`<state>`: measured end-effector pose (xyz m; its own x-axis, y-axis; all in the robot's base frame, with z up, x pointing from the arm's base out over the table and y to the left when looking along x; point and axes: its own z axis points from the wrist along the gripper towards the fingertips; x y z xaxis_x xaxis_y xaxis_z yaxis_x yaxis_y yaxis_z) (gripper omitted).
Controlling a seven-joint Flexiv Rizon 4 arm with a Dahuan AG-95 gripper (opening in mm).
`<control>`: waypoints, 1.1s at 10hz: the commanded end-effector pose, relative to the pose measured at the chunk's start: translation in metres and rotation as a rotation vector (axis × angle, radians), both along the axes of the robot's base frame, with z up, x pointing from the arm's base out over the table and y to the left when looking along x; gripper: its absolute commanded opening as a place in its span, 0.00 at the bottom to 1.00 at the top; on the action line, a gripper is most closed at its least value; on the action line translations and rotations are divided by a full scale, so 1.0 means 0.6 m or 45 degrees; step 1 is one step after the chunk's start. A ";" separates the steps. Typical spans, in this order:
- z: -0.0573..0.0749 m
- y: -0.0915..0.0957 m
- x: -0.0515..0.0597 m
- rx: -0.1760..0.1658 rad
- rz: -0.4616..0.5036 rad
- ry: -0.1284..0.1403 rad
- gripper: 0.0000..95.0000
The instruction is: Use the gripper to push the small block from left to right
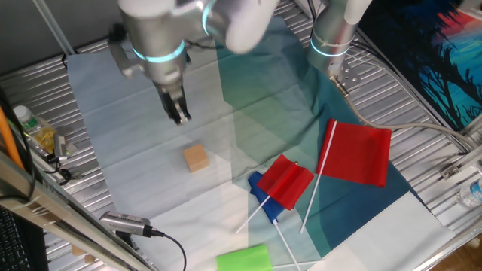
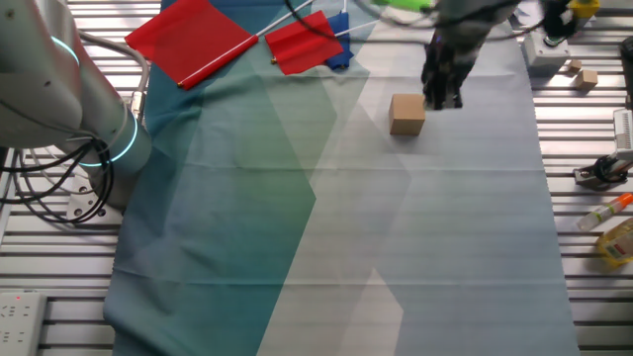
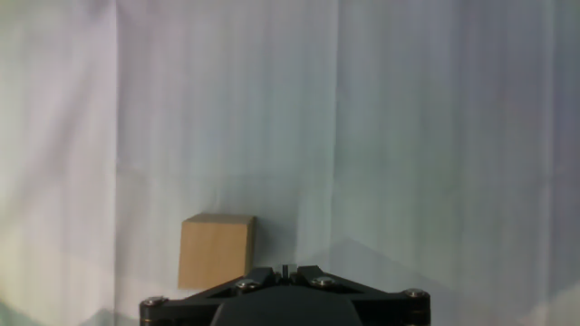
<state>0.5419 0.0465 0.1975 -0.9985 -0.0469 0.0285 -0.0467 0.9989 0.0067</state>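
Narrow black two-finger gripper (image 1: 181,114) is hovering, jaws closed and empty; small tan wooden cube (image 1: 196,158) is lying at its 5 o'clock.

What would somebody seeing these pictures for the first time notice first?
Probably the red flags lying on the darker teal side of the cloth, the brightest things there. Next, the small block, a tan cube alone on the pale cloth, with the gripper close beside it, fingers together. A green flag peeks in at the edge.

small block (image 1: 196,158) on the cloth (image 1: 135,150), end effector (image 1: 179,114) just beside it, flags (image 1: 354,154) apart
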 end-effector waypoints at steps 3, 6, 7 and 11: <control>0.083 -0.006 -0.025 -0.002 0.017 0.081 0.00; 0.092 -0.017 -0.029 0.010 0.055 0.072 0.00; 0.092 -0.017 -0.029 0.015 0.063 0.070 0.00; 0.093 -0.017 -0.029 0.034 0.076 0.072 0.00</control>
<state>0.5244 0.0361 0.2530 -0.9908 -0.1081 0.0809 -0.1054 0.9937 0.0369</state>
